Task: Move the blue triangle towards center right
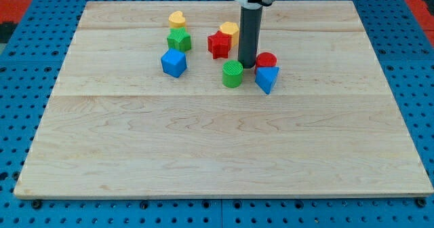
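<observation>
Camera view: my tip [246, 66] beside blue triangle [266, 79]

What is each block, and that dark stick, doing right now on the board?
Blue triangle: resting flat, touching the red cylinder behind it.
Red cylinder: upright, beside my tip.
My tip: down on the board, just left of the red cylinder and blue triangle.
Green cylinder: upright, below-left of my tip.
Red star: flat, against the yellow block.
Yellow block: partly hidden by the red star.
Yellow heart: flat.
Green block: flat.
Blue cube: flat, alone.
</observation>
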